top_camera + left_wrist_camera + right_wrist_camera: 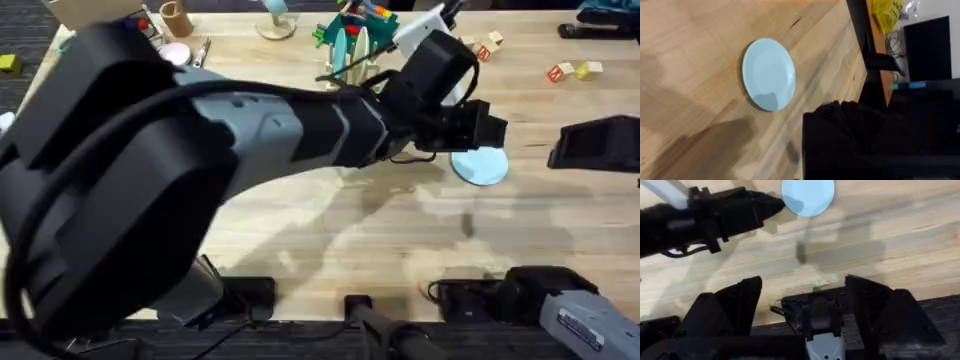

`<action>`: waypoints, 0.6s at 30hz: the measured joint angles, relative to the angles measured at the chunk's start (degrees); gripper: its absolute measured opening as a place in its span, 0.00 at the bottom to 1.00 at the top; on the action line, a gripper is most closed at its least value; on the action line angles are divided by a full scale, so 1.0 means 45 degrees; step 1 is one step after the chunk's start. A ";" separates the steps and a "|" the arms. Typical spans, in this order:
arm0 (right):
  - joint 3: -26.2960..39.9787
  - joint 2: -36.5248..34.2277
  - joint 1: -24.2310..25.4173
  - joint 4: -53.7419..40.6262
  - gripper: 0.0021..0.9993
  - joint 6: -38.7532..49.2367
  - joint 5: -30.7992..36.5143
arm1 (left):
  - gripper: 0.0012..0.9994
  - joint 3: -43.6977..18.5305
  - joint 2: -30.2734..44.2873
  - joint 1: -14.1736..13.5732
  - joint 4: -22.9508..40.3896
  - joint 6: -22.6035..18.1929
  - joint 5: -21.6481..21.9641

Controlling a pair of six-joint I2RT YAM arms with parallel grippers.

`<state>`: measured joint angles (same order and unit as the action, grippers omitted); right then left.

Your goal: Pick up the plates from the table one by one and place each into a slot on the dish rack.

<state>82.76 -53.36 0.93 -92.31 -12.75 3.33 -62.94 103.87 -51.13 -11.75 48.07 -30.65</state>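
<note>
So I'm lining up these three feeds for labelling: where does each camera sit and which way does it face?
Overhead: fixed above the arms' bases, looking down and forward over the table; the left arm reaches across toward the light blue plate.
Left wrist: on the left arm, looking down at that plate.
Right wrist: on the right arm, looking mostly down at the table; the open right gripper in front, the left gripper beyond.
All three share the plate.
</note>
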 joint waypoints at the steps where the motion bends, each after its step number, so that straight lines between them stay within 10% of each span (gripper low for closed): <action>1: 0.0000 0.0001 0.0000 0.0000 1.00 0.0000 0.0000 | 0.04 -0.0007 0.0101 -0.0031 -0.0015 0.0053 0.0000; 18: 0.0000 0.0003 0.0000 -0.0019 1.00 0.0000 0.0003 | 0.04 -0.0170 0.1742 -0.0180 -0.0889 0.0302 0.0191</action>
<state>82.76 -53.35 0.93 -92.40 -12.75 3.35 -63.70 111.71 -51.94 -15.75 49.43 -29.79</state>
